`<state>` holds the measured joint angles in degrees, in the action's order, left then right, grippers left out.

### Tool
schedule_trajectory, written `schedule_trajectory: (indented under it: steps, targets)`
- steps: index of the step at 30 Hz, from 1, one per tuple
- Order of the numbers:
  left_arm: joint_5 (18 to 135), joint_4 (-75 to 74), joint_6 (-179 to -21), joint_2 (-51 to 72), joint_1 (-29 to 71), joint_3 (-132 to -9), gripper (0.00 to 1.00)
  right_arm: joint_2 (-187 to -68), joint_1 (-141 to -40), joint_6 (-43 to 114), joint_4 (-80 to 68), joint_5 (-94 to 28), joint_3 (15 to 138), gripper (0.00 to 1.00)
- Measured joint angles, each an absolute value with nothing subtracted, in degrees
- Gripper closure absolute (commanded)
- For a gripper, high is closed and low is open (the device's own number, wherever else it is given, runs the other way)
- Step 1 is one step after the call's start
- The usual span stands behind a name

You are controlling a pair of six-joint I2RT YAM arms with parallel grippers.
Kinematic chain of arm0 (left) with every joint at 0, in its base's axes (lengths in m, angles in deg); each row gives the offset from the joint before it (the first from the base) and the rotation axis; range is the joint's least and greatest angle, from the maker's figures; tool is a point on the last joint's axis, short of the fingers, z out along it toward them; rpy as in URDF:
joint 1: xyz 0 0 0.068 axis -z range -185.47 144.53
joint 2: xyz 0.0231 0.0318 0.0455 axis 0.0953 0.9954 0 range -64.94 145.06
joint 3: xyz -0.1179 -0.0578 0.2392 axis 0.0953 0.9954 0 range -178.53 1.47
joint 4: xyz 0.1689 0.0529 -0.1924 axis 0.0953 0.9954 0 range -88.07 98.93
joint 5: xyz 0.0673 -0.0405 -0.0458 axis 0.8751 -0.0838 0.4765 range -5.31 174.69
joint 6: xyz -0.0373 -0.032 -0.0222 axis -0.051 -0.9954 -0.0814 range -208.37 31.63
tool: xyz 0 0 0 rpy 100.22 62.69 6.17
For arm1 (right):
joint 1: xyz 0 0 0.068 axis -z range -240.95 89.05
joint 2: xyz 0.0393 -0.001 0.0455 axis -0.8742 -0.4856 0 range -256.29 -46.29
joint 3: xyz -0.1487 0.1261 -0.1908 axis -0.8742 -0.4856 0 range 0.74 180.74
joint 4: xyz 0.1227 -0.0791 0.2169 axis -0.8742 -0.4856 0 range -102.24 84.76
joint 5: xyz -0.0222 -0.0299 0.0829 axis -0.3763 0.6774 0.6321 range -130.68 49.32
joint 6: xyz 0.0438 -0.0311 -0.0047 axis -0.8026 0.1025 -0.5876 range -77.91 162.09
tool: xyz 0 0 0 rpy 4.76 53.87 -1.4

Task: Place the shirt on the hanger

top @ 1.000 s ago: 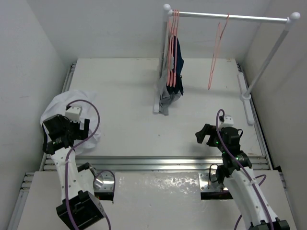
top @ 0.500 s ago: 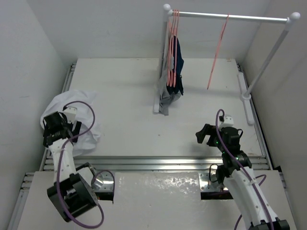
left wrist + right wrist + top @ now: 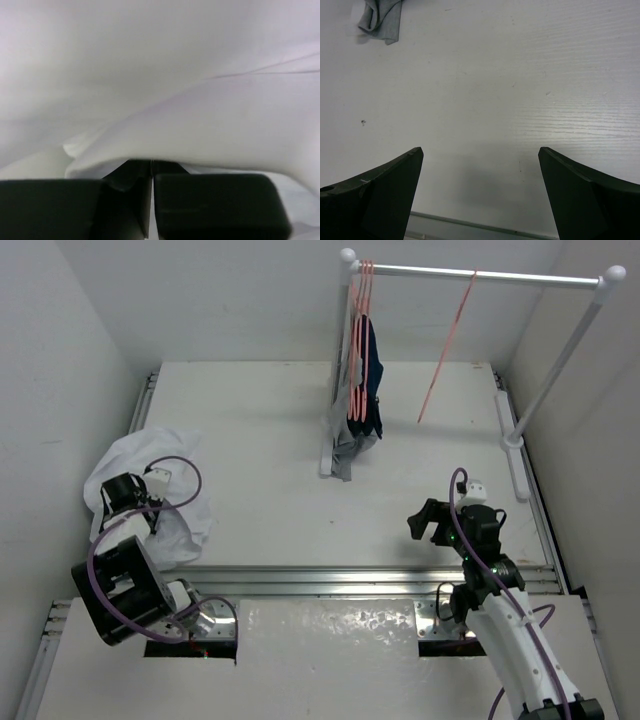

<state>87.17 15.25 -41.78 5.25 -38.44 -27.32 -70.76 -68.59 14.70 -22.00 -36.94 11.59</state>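
White cloth of the shirt (image 3: 125, 455) lay bunched at the near-left edge of the surface (image 3: 270, 440), a fold pinched in the closed left fingers (image 3: 148, 192), while the right fingers (image 3: 430, 522) gaped empty and, farther back, the hanger (image 3: 445, 350) hung tilted from the rail (image 3: 520, 278).

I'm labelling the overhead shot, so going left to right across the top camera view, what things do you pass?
white shirt → bunch of pink hangers with navy and grey garments → single pink hanger → right upright of the rail
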Motion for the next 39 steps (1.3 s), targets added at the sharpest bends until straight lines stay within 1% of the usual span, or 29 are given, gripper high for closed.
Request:
schedule_trajectory:
  steps: [5,9,11,15,22,23,24,25,27,28,29,30,38,39]
  targets:
    - [78.0,14.0,-42.6,4.8,-38.4,-27.3,1.00,-71.2,-68.6,14.7,-22.0,-36.3,11.6,0.01]
    - [69.9,16.1,-42.5,-0.1,-35.7,-27.5,1.00,-71.4,-68.6,14.7,-22.0,-36.0,11.6,0.01]
    - [67.6,16.9,-42.4,-4.0,-30.3,-27.4,1.00,-71.5,-68.6,14.7,-22.0,-36.0,11.6,0.01]
    - [66.9,16.0,-43.7,-8.9,-15.6,-27.6,1.00,-71.5,-68.6,14.7,-22.0,-35.6,11.6,0.01]
    - [65.6,20.3,-46.7,-4.1,3.4,-36.0,1.00,-72.6,-68.6,14.9,-22.0,-32.7,12.8,0.01]
    - [65.8,20.5,-46.9,-4.3,7.0,-36.8,0.97,-73.0,-68.6,15.0,-22.0,-32.0,13.4,0.01]
    - [65.8,20.6,-47.0,-4.6,10.5,-37.2,0.87,-73.4,-68.6,15.1,-21.9,-31.2,14.0,0.01]
    - [65.8,20.8,-46.9,-5.0,13.1,-37.4,0.52,-73.9,-68.6,15.2,-21.7,-29.9,14.8,0.01]
    - [64.7,22.0,-47.0,-5.7,17.6,-37.8,0.16,-75.0,-68.6,15.4,-20.8,-27.5,16.0,0.01]
    - [64.4,22.7,-47.2,-5.9,18.5,-38.1,0.11,-75.5,-68.6,15.5,-20.4,-26.4,16.5,0.01]
    - [64.5,23.4,-47.9,-6.1,18.6,-38.4,0.10,-76.1,-68.8,15.6,-20.1,-25.2,16.9,0.01]
    - [64.8,24.1,-48.4,-6.3,18.6,-38.6,0.00,-76.6,-69.2,15.7,-19.8,-24.4,17.1,0.01]
    - [69.0,28.5,-51.7,-15.0,18.1,-39.3,0.00,-79.9,-77.5,17.0,-18.6,-24.2,18.1,0.01]
    - [70.4,28.4,-52.2,-14.6,18.1,-39.6,0.04,-80.5,-78.7,17.1,-18.5,-24.7,18.5,0.01]
